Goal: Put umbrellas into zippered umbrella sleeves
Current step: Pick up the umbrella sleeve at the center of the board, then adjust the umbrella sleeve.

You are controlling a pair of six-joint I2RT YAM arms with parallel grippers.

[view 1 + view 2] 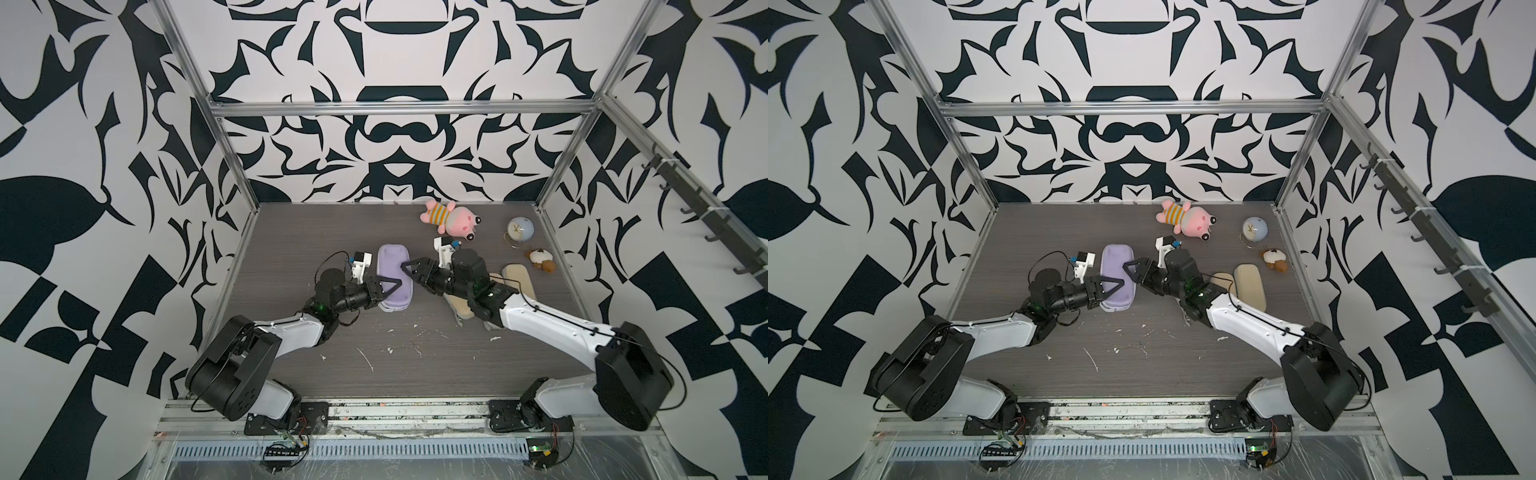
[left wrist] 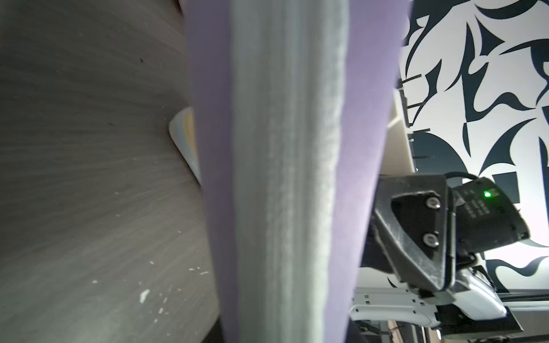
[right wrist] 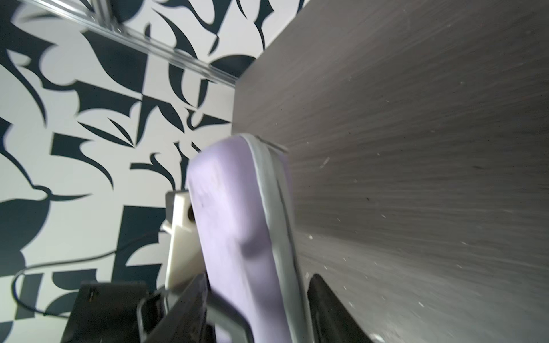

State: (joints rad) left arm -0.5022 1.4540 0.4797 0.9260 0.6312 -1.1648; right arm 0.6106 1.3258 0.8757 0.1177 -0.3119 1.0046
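Grey wood-grain worktop [image 1: 415,357], flecked with white. Toward the arm bases from the pink plush toy [image 1: 452,219], and off to the left arm's side of it: one lavender sleeve [image 1: 391,261], oblong, rounded at both ends, lying lengthwise away from the bases.

Looks matte and smooth on top in both top views, with a paler strip along the end farthest from the toy. In the left wrist view, presents the lavender sleeve [image 2: 208,193] as two lavender shells with a fuzzy grey-white band running between them. In the right wrist view, blurs the lavender sleeve [image 3: 231,213] into a rounded end edged by a grey zip band. Cannot tell whether resting on the worktop or lifted clear.

Has the left gripper [image 1: 390,289] at the end farthest from the toy, one black finger laid across the top shell, the other hidden. Cannot tell whether clamped or loose.

Has the right gripper [image 1: 404,269] on the long edge nearer the toy. Jaws parted around the sleeve, one side against the lavender shell, the other just beside the grey band with a thin dark gap; gripping nothing.

Toward the bases from the toy, on the right arm's side: a beige sleeve [image 1: 517,280], and a second beige sleeve [image 1: 460,309] partly under the right arm.
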